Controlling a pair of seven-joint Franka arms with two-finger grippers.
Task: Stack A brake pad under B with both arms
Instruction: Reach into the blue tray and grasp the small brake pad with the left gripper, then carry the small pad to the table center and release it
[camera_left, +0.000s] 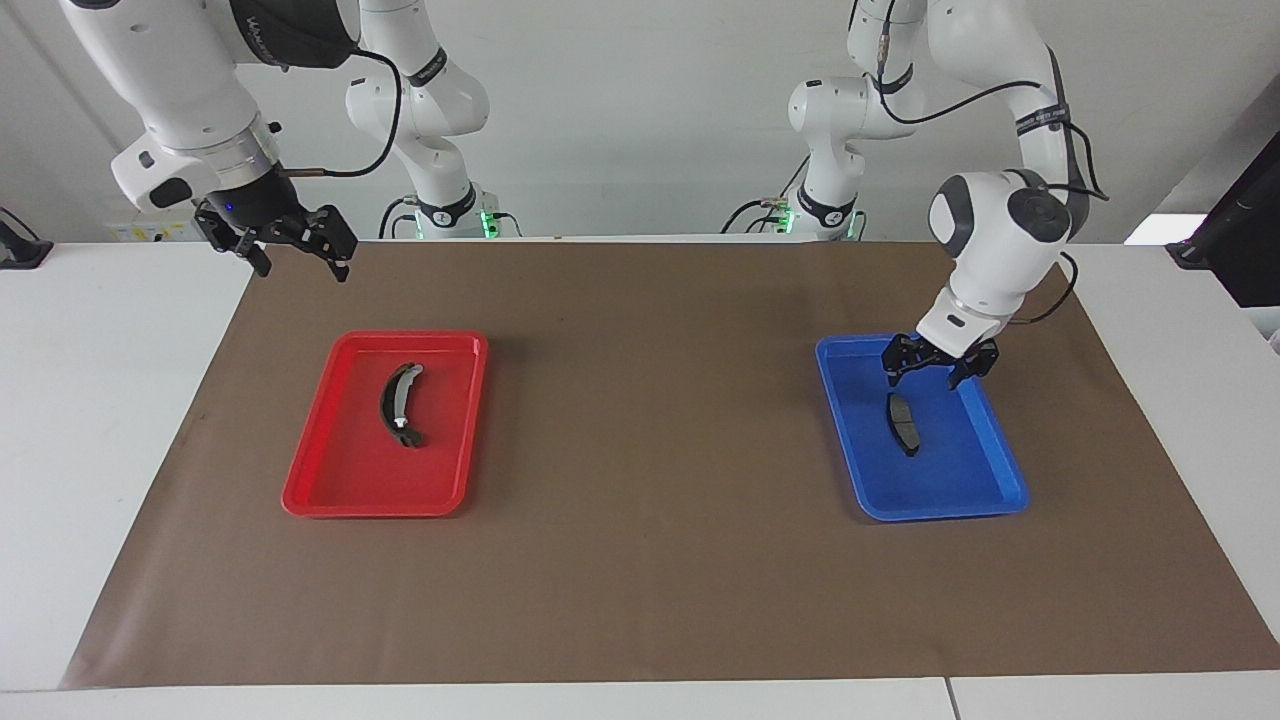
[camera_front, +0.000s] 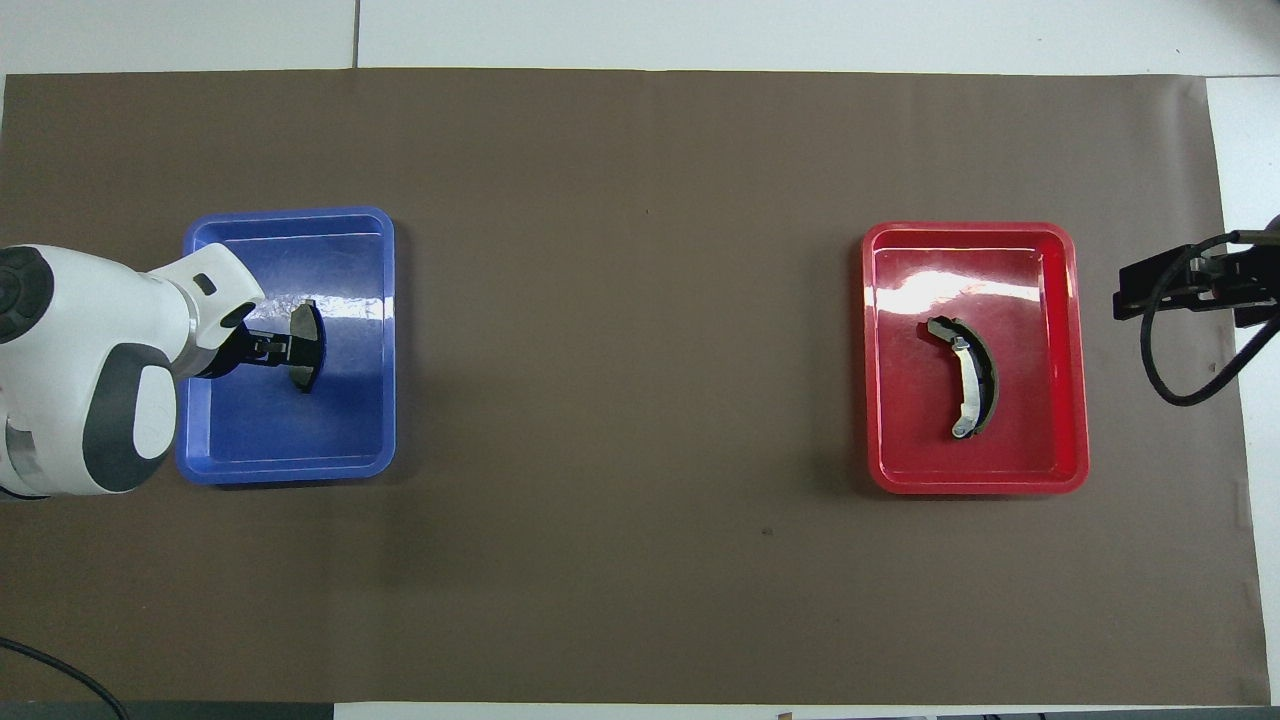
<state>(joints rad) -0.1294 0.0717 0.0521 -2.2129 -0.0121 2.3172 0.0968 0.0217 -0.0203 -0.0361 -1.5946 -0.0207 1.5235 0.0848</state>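
The brake pad A (camera_left: 903, 423), short, flat and dark, lies in a blue tray (camera_left: 1008, 470) toward the left arm's end of the table. My left gripper (camera_left: 938, 375) hangs open low over that tray, just above the pad's end and apart from it. In the overhead view the left gripper (camera_front: 275, 347) partly covers the pad (camera_front: 310, 345). The crescent brake shoe B (camera_left: 398, 405) (camera_front: 968, 375), black with a silver web, lies in a red tray (camera_left: 410, 340). My right gripper (camera_left: 300, 255) (camera_front: 1190, 285) waits open and empty, raised over the mat's edge.
Both trays, the blue (camera_front: 290, 215) and the red (camera_front: 970, 230), sit on a brown mat (camera_left: 650, 450) covering most of the white table. A black object (camera_left: 1240, 240) stands at the table's edge by the left arm's end.
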